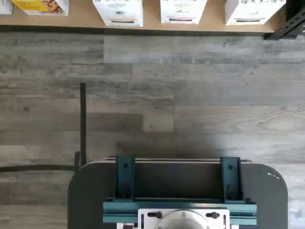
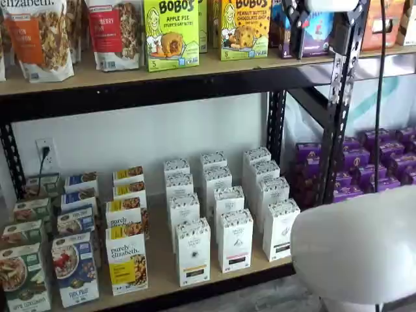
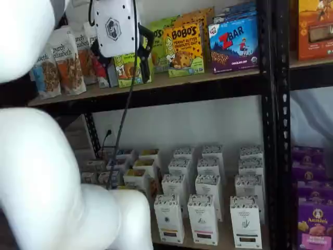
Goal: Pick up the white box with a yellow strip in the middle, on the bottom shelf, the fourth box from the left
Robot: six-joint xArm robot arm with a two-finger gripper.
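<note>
White box [image 2: 193,250] is at the front edge of the bottom shelf [image 2: 159,278], heading its own column of matching white boxes that runs back to the wall. It stands upright with its long axis vertical, its narrow face out toward the room and its speckled top up. The tan-yellow strip runs low across the face under a small dark emblem; the print is too small to read. Seen in both shelf views [image 3: 169,219] and the wrist view [image 1: 119,10].

Front-row neighbours:
- On one side, across a gap about a box wide, a yellow-and-white "purely elizabeth." box [image 2: 127,263].
- On the other side, a similar white box with a darker strip [image 2: 235,240].

Nothing is touching the white box.

Upper shelf [image 2: 195,68] holds:
- Purely Elizabeth bags [image 2: 42,36].
- Bobo's "Apple Pie" box [image 2: 170,32].
- Bobo's "Peanut Butter Chocolate Chip" box [image 2: 246,26].
- ZBar "Chocolate Chip" box [image 3: 234,41].

Purple Annie's boxes [image 3: 315,219] fill the next bay.

Claw [image 3: 122,60] is up at upper-shelf height, well apart from the white box. Its black fingers are spread wide with nothing between them.
</note>
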